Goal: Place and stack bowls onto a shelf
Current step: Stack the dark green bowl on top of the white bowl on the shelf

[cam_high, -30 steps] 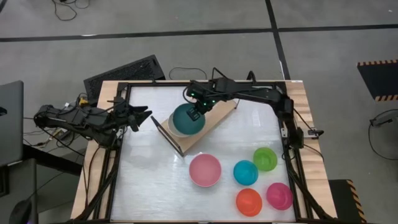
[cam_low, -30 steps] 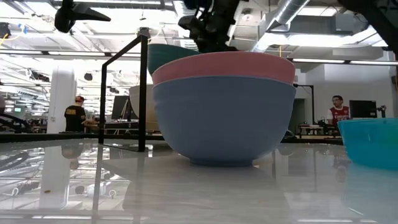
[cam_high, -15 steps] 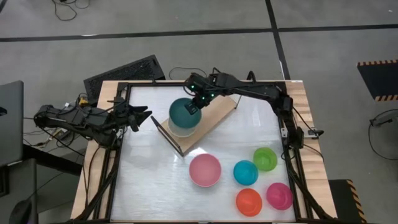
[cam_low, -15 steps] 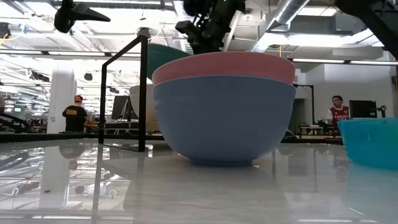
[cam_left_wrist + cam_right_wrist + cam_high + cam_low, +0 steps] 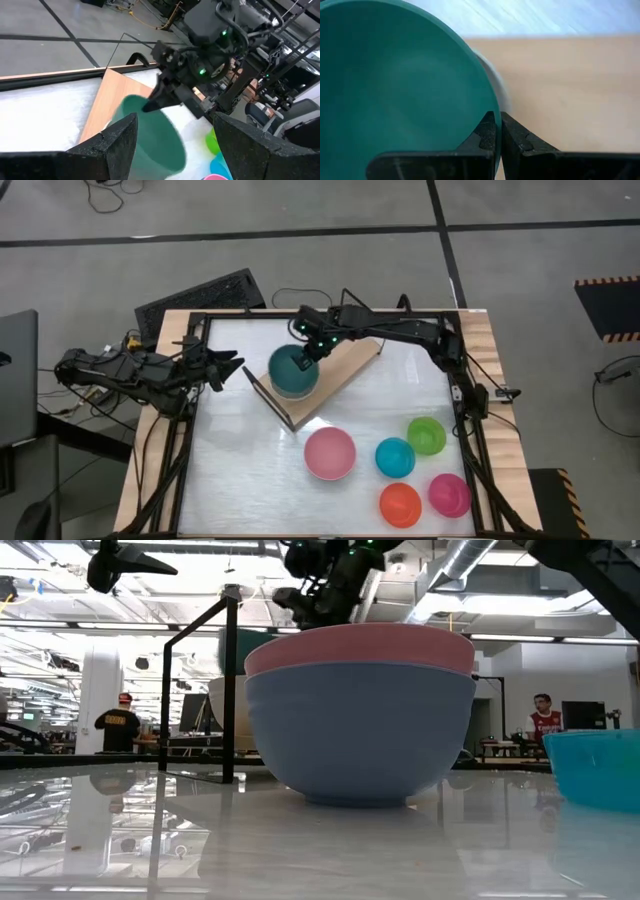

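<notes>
A large teal bowl (image 5: 291,372) sits over a white bowl on the left part of the light wooden shelf (image 5: 352,363); only a sliver of the white bowl (image 5: 493,79) shows past the teal rim. My right gripper (image 5: 309,350) is shut on the teal bowl's rim. It also shows in the left wrist view as the right gripper (image 5: 167,97) above the teal bowl (image 5: 157,135). My left gripper (image 5: 228,369) hovers open near the table's left edge, short of the shelf's wire end. In the low view the teal bowl (image 5: 240,652) is mostly hidden behind a pink bowl nested in a blue-grey one (image 5: 360,730). My right gripper pinches the teal bowl's rim (image 5: 496,112) on its far right side, one finger (image 5: 486,134) inside the bowl and the other finger (image 5: 514,139) outside. It comes from above, slanting in from the table's right. Whether the bowl rests in the white one, I cannot tell.
On the near half of the table stand a large pink bowl (image 5: 330,453) and small bowls: blue (image 5: 395,457), green (image 5: 426,435), orange-red (image 5: 400,504), magenta (image 5: 449,494). Black wire frames rise at the shelf's short ends (image 5: 228,680). People stand in the room behind.
My right gripper has carried the teal bowl a little toward the table's left and lowered it over the white bowl, which showed beside it before and is now almost covered. The gripper stays shut on the rim.
</notes>
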